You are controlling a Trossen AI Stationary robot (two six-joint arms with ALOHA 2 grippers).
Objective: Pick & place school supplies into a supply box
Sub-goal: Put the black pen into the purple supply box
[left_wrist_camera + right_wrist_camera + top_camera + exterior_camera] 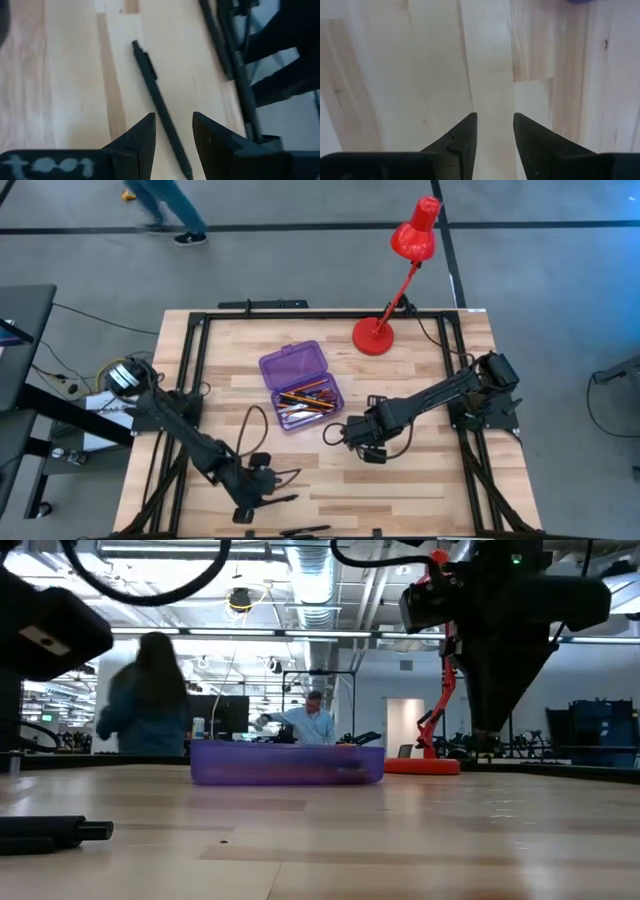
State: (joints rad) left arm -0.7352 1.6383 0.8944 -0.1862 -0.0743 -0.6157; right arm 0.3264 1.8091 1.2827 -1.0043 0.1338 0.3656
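Observation:
The purple supply box lies open at mid-table, and its tray holds orange pencils and dark pens. The box also shows in the low view. A slim black pen lies flat on the wood near the table's near edge. My left gripper is open above it, one finger on each side, touching nothing. It shows at the near left in the high view. My right gripper is open and empty over bare wood, just near-right of the box. No scissors show.
A red desk lamp stands at the far right of the table. Black frame rails run along the near edge beside the pen. A black pen-like thing lies at the near left. People move in the room beyond the table.

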